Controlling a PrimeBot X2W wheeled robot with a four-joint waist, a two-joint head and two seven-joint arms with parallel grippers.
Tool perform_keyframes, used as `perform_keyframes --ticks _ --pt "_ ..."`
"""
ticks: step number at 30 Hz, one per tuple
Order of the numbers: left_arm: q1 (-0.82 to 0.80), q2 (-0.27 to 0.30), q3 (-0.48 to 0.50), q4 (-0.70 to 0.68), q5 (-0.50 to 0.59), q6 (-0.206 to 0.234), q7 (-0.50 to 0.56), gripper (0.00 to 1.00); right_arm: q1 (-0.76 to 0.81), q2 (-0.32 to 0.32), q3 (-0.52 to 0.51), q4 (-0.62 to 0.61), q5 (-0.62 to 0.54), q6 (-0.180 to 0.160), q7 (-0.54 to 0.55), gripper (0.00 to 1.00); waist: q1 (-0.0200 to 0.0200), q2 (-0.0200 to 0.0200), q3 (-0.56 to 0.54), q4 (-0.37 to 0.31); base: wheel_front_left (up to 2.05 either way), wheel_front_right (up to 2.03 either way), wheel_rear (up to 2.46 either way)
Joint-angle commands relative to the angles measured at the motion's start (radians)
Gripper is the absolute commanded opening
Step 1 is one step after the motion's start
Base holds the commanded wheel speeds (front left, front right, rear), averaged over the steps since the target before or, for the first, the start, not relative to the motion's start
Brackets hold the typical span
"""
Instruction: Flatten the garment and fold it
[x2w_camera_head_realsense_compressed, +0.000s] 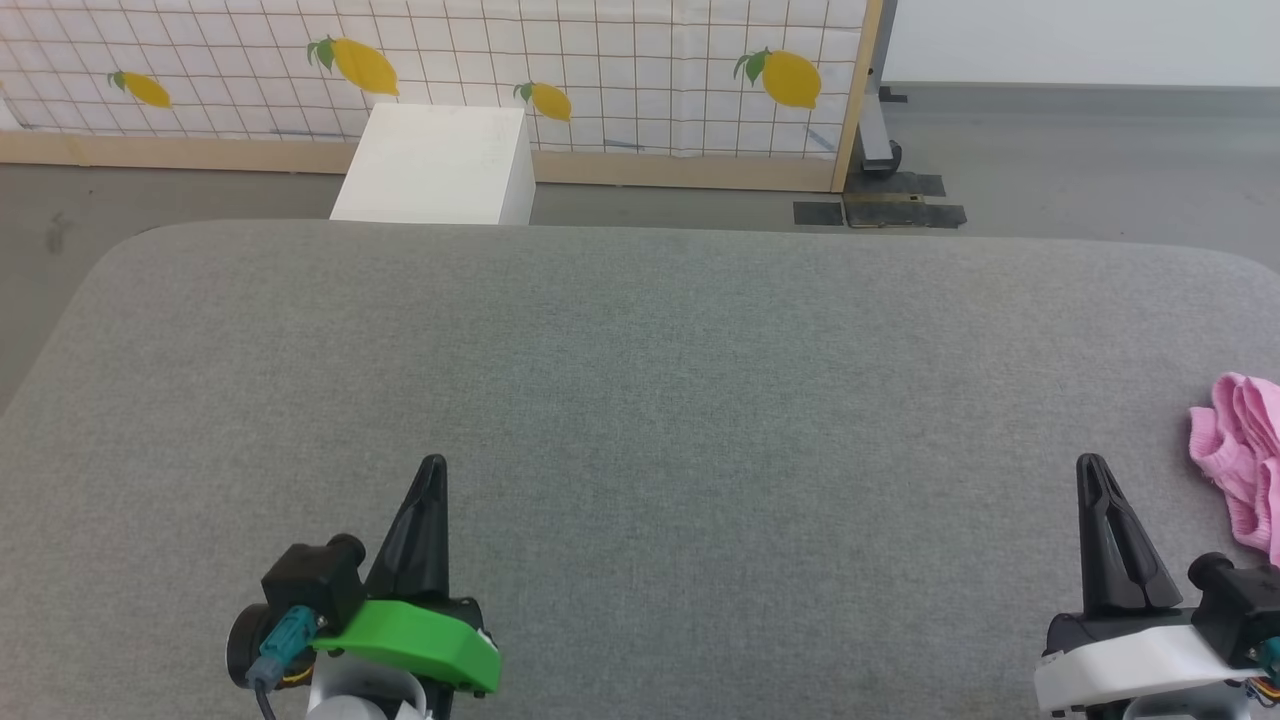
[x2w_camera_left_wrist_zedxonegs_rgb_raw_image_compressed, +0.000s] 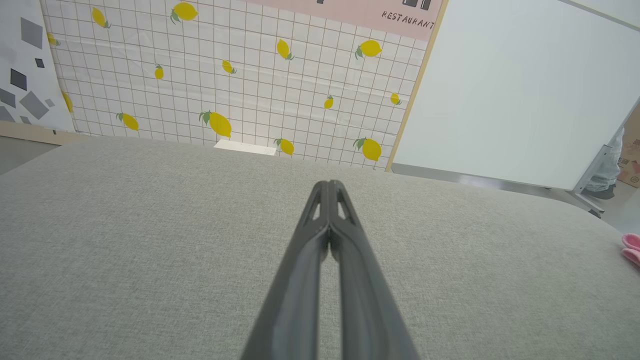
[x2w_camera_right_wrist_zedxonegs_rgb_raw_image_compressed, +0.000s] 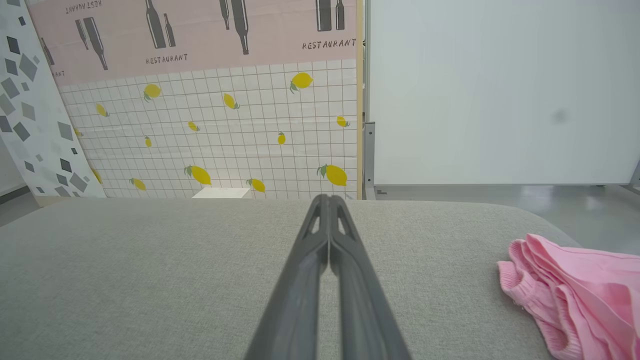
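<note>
The garment, pink wrinkly cloth with a gathered waistband, lies bunched at the right edge of the grey padded table, partly cut off by the head view's edge. It also lies at the lower right of the right wrist view as a pink heap, and a sliver of pink peeks in at the left wrist view's right edge. My right gripper is shut and empty, a short way left of the garment, apart from it. My left gripper is shut and empty at the lower left, far from the cloth.
A white box stands on the floor behind the table's far edge. Behind it runs a lemon-print screen with a wooden frame. The table's far corners are rounded, with grey floor beyond.
</note>
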Motion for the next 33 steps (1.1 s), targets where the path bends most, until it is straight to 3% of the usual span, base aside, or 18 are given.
perform_keyframes --ticks 1,33 --pt "0.002 0.000 0.006 -0.005 0.020 0.006 0.005 0.00 -0.008 0.000 0.004 0.001 -0.006 0.000 0.006 0.00 0.0000 -0.0001 0.000 -0.001 0.00 0.00 0.00" --pt "0.009 -0.002 0.033 -0.037 0.087 0.025 0.069 0.00 -0.031 0.000 0.032 0.004 -0.036 -0.001 0.066 0.00 0.0000 -0.0001 -0.002 -0.012 0.00 0.00 0.00"
